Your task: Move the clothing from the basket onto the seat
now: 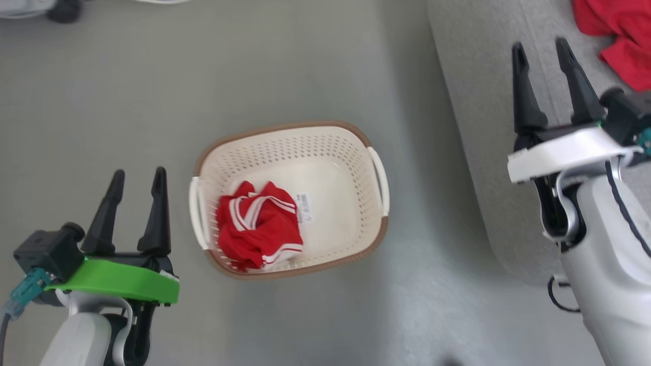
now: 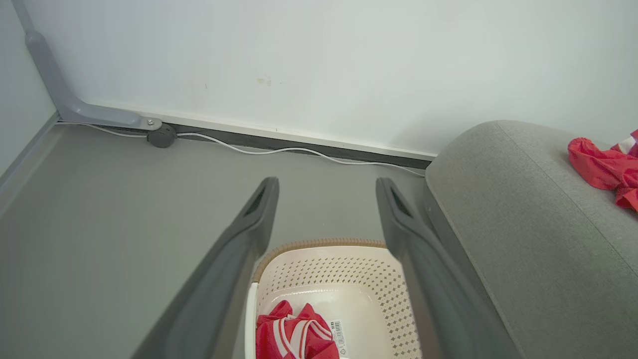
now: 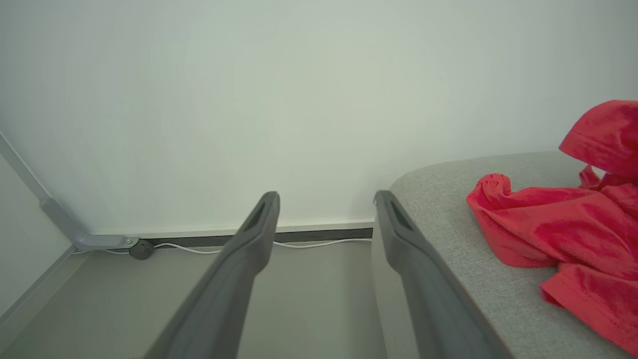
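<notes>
Half done: the plain red garment [image 1: 618,35] lies on the seat [image 1: 488,127], right of the basket [image 1: 285,127], while the striped garment [image 1: 259,231] sits bunched in the basket's left half. Both grippers hang empty and spread wide, the left gripper [image 1: 138,178] just left of the basket, the right gripper [image 1: 540,48] well to its right. The next move (likely the nearer left gripper's) is to reach in and pinch a raised fold.

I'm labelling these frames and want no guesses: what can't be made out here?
Sticker in the basket: print too small to read, head view.
Plain red garment on the sofa: cut off by the head view's top and right edges.
Striped garment: bunched, so its underside is hidden.
Basket's near end, left wrist view: cut by the bottom edge and left gripper.
</notes>
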Available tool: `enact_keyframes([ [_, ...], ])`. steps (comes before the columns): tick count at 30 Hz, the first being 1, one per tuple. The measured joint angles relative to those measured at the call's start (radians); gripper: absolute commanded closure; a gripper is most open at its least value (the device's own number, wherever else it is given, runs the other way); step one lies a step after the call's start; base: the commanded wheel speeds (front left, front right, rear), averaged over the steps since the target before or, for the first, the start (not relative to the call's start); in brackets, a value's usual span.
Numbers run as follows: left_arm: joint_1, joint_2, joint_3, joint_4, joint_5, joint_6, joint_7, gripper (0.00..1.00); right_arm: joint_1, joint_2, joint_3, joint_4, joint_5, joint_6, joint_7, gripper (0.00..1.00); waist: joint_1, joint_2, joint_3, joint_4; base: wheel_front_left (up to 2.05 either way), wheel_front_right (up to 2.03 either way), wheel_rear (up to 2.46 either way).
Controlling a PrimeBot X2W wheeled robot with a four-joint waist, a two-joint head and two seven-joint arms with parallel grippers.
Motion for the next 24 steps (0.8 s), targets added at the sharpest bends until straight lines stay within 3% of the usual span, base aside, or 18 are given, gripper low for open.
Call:
enact_keyframes([
  [4,0.017,0.002,0.005,0.043,0.001,-0.007,-0.009,0.0,0.078,-0.007,0.005,-0.01,-0.047,-0.025,0.0,0.0,0.0,0.0,-0.057,0.047,0.0,0.0,0.0],
  [11,0.083,0.018,0.032,0.087,0.005,-0.011,-0.023,0.0,0.193,0.023,0.052,-0.012,-0.077,-0.035,0.0,0.0,0.0,0.0,-0.172,0.099,0.0,0.0,0.0],
  [24,0.217,0.021,0.057,0.113,0.002,-0.011,-0.03,0.0,0.371,0.063,0.112,-0.012,-0.085,-0.04,0.0,0.0,-0.0001,0.0,-0.37,0.119,0.0,0.0,0.0],
])
